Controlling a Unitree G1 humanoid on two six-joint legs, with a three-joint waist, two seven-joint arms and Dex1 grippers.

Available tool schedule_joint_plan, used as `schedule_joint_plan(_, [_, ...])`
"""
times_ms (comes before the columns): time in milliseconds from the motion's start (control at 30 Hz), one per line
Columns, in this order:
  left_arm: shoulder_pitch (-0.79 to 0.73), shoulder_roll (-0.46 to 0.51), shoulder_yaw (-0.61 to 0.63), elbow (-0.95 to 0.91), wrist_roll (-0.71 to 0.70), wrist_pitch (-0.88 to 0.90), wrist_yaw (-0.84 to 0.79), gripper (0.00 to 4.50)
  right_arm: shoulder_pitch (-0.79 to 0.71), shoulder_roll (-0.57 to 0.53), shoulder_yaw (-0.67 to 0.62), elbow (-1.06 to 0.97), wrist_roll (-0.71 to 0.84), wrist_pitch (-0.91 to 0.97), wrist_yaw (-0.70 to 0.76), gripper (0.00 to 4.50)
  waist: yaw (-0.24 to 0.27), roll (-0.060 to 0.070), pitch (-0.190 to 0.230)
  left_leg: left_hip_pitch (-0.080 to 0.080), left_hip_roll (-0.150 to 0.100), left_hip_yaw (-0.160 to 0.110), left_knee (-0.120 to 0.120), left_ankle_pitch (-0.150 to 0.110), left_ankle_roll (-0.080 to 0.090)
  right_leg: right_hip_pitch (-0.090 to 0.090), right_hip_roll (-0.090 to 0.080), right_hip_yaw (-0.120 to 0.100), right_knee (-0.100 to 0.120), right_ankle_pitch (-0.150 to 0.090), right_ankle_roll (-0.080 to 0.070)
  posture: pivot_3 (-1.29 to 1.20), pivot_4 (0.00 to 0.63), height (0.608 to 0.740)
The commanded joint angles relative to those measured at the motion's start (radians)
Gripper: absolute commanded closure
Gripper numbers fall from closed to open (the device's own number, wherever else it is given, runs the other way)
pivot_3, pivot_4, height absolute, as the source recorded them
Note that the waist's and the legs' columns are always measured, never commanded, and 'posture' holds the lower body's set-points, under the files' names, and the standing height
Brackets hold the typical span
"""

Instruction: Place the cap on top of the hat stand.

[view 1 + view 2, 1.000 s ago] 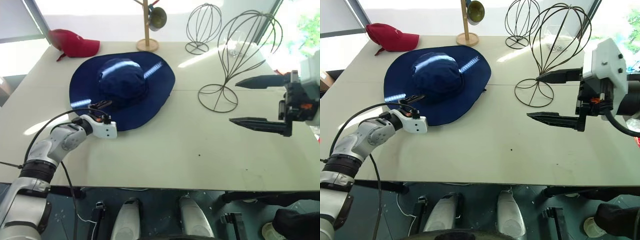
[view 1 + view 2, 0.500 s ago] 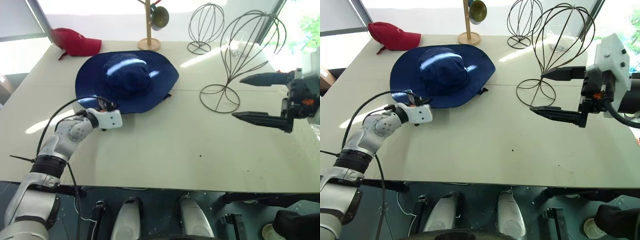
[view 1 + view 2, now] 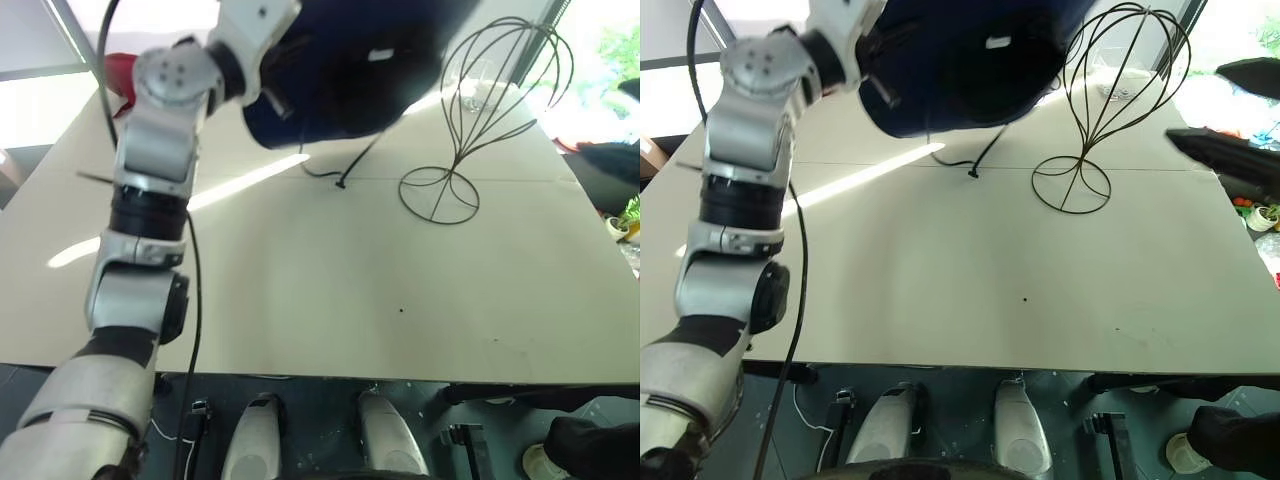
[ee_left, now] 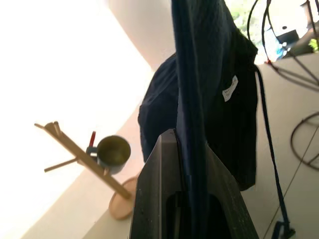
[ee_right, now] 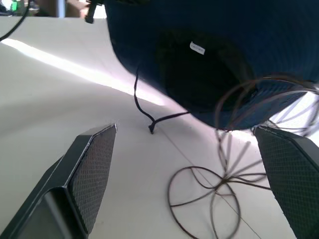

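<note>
A: Item one, nearest: counter point(image 3: 300, 300), pale, flat, bare in its near half.

B: Item two?

A: Left claw point(image 4: 192, 199), raised, its two black fingers pressed together on the brim of the cap point(image 3: 960, 60). The pinch is on the brim's edge, a fold of navy fabric running straight up between the fingers in the left wrist view.

B: Cap's position?

A: In the air above the far half of the counter, at about 12 o'clock from the robot, just beside the hat stand point(image 3: 470, 110), which sits at about 1 o'clock. The hollow of the crown faces downward and toward the camera, white label showing. A chin cord point(image 3: 340, 175) dangles from it to the counter.

B: Handling notes?

A: Judged light and entirely soft: the brim droops and folds under its own weight, so a one-edge grip lets the crown sag. Not fragile, not slippery. Best hold is the brim, ideally supported at the opposite side too. The cord may snag on the wire cage.

B: Item three?

A: Right claw point(image 5: 189, 184), fingers spread wide, empty, pointing toward the stand's ring base and the cap's underside.

B: Farthest?

A: Wooden peg stand point(image 4: 82, 162) with a cup hanging from it.
</note>
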Motion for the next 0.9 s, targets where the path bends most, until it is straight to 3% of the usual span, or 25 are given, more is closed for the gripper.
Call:
schedule_joint_plan(33, [-0.133,-0.043,0.004,0.119,-0.007,-0.089,0.031,4.42,0.003,-0.031,-0.096,-0.016,-0.002,0.019,-0.016,0.0,-0.002,0.001,0.0,0.0,0.0,0.0,0.0,0.0,0.0,0.0,0.0,0.0,0.0,0.0,0.0,0.0,0.15,0.739])
schedule_joint_plan(233, [-0.314,-0.126,-0.002,0.414,0.023,-0.233,0.096,4.42,0.074,-0.023,-0.202,-0.054,-0.025,0.058,-0.017,0.0,0.003,0.0,0.0,-0.001,0.0,-0.001,0.0,0.0,0.0,0.0,0.001,0.0,-0.001,0.0,0.0,0.0,0.15,0.739])
schedule_joint_plan(467, [-0.423,-0.135,-0.036,0.762,0.126,-0.369,0.259,4.42,0.119,-0.008,-0.3,-0.121,-0.015,0.114,-0.038,0.0,-0.001,0.0,0.0,0.0,0.0,-0.001,-0.001,0.0,0.001,0.0,0.001,0.001,-0.002,-0.001,0.0,0.0,0.15,0.739])
schedule_joint_plan(900, [-0.544,-0.2,0.024,0.928,0.116,-0.383,0.362,4.42,0.143,-0.01,-0.344,-0.136,-0.018,0.121,-0.049,0.0,0.007,-0.002,0.002,-0.003,-0.001,-0.001,-0.002,-0.001,0.0,-0.002,0.0,0.001,-0.003,-0.001,0.001,0.0,0.15,0.739])
